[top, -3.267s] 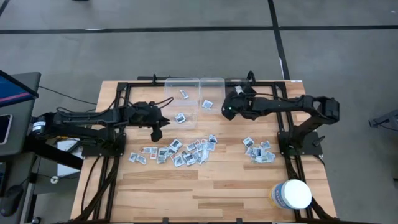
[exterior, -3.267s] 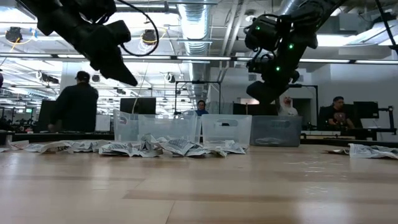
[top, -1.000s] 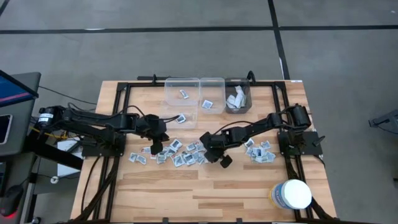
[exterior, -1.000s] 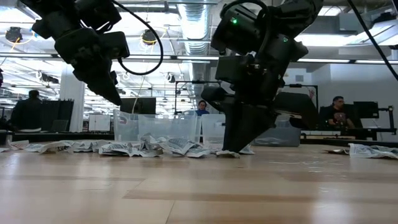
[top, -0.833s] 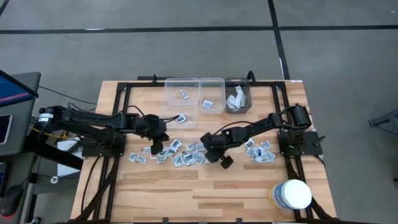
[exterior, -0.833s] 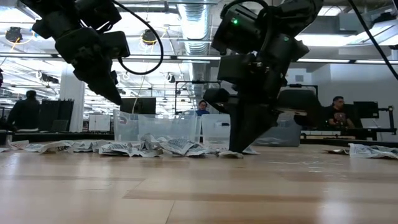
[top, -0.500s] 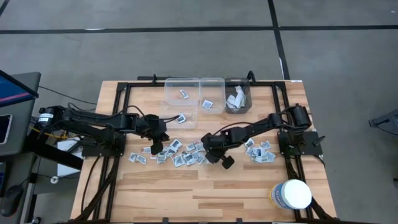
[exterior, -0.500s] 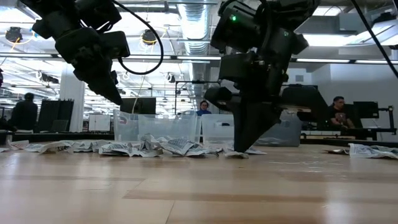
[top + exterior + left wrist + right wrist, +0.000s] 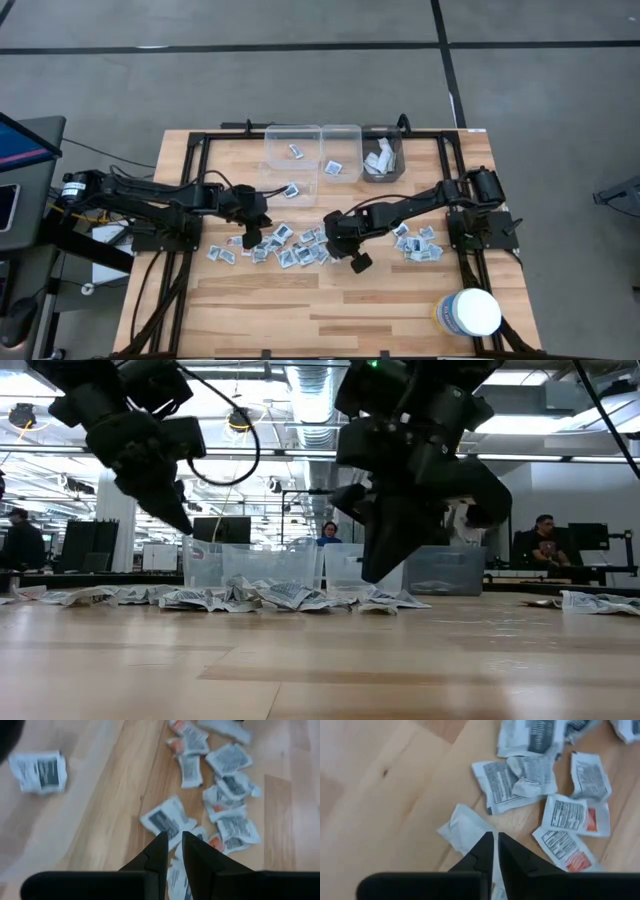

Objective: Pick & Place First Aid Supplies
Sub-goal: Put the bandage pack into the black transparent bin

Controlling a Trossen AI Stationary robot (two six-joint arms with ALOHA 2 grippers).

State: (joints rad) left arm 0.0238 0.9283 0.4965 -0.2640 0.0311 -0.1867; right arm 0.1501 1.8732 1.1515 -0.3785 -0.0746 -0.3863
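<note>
Right hand [image 9: 494, 851] nearly closed, empty, just above a plain white packet [image 9: 462, 832] on the table [image 9: 400, 300] beside the scattered packets [image 9: 290, 245]. Left hand [image 9: 171, 847] nearly closed, empty, over them. Expect light, limp, slippery wrappers; pinch yours by an edge.

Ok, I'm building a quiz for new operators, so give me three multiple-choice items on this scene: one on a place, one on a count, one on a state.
1. Where is the tub?
A. among the packets
B. at a table corner far from the bins
C. inside a bin

2. How many bins stand in the row?
A. two
B. three
C. five

3. The grey bin is:
A. empty
B. tipped over
C. holding white wrappers

Answers: B, it stands alone at that corner; B, two clear and one grey; C, pale wrappers lie in it.
</note>
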